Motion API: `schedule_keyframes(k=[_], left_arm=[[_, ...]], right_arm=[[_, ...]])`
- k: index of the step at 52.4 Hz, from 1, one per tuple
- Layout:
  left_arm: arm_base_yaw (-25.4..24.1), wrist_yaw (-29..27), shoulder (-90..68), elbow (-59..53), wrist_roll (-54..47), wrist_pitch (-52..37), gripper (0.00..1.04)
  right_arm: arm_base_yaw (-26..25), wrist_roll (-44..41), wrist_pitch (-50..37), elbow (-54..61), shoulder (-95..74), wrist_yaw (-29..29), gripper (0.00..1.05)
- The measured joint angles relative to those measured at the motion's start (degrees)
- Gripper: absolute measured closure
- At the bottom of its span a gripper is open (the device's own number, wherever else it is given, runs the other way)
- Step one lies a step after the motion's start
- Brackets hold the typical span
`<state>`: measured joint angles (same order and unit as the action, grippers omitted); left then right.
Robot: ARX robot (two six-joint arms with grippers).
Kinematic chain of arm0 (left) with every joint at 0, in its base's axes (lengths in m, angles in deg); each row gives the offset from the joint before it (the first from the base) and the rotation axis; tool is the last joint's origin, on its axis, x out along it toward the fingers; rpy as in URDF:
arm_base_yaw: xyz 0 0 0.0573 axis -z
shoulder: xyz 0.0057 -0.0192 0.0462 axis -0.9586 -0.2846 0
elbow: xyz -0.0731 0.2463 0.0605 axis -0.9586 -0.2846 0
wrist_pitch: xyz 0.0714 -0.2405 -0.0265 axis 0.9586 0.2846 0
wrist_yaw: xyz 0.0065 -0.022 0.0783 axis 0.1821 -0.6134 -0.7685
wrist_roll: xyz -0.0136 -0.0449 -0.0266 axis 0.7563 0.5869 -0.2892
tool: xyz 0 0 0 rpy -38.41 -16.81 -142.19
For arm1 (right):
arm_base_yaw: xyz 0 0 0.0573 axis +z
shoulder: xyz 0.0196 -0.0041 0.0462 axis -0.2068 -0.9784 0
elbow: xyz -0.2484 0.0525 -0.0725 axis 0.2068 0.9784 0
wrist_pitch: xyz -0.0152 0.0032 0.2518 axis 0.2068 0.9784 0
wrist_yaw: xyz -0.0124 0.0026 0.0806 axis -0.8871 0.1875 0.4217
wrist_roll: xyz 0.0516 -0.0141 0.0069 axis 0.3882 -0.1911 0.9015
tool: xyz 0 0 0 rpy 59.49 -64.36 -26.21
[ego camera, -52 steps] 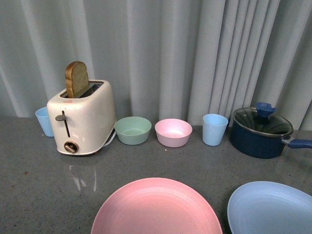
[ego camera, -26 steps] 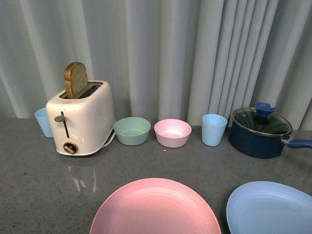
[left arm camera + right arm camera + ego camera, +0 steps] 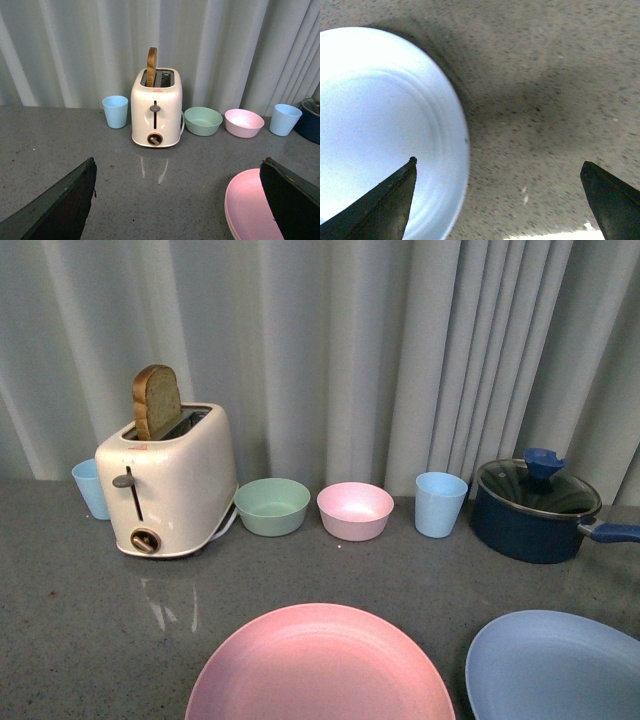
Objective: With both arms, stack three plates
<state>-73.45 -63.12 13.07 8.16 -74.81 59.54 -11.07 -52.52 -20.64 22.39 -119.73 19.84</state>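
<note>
Right tool (image 3: 497, 162) — jaws spread — hangs over blue plate (image 3: 385, 110).

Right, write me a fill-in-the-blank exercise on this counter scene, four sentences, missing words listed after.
1. A slice of bread stands up out of the ____.
2. Between the green bowl and the light blue cup sits a small ____ bowl.
3. The dark blue pot is covered by a ____.
4. The right gripper, jaws open, hovers by the rim of the ____ plate.

Missing words: toaster; pink; lid; light blue.
</note>
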Motion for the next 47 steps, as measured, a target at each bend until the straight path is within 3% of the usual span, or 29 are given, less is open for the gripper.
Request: schedule_keyframes(k=[13, 47], left_arm=[[0.0, 0.0, 0.0, 0.0, 0.0, 0.0, 0.07], [0.0, 0.0, 0.0, 0.0, 0.0, 0.0, 0.07]], right_arm=[[2.4, 4.5, -0.5, -2.8, -6.6, -1.2, 0.07], [5.5, 6.0, -1.0, -8.0, -13.9, -1.7, 0.07]])
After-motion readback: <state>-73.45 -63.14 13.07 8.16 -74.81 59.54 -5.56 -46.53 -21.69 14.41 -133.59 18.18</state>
